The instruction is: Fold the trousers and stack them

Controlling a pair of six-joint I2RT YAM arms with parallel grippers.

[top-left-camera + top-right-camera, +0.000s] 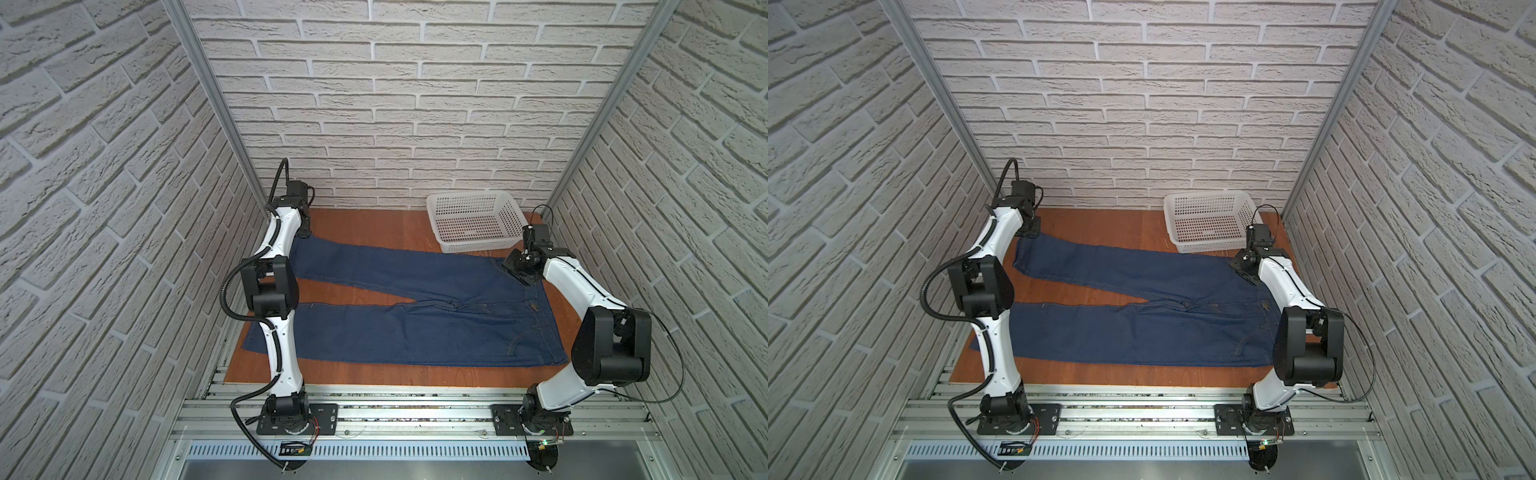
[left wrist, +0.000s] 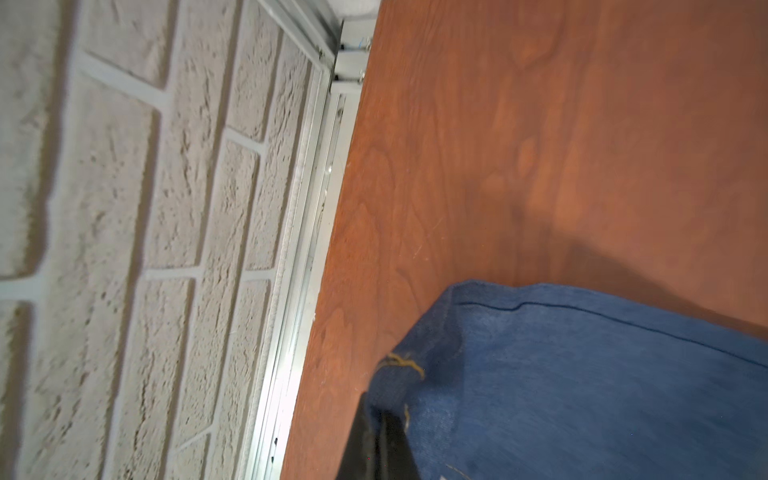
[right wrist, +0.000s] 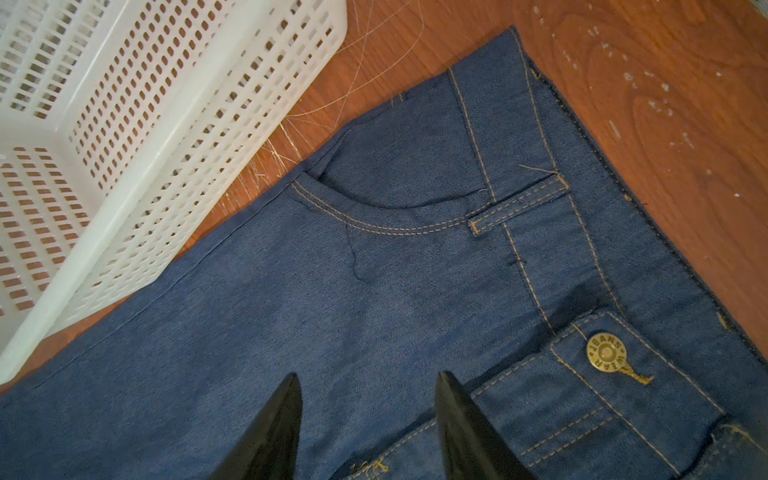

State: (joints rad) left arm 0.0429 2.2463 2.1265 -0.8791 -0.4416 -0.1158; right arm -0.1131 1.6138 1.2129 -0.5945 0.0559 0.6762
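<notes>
While left tool (image 2: 376, 419) clamps trousers (image 2: 582, 395) | right tool (image 3: 368, 388) half-open above them, holding nothing.

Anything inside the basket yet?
Nothing shows inside the basket: only its bare mesh floor, in both top views. The right arm covers its near right corner, so that bit cannot be checked.

Left arm (image 1: 280, 332), right arm (image 1: 577, 286) — white shells, black joints, black cables (image 1: 224, 291).
</notes>
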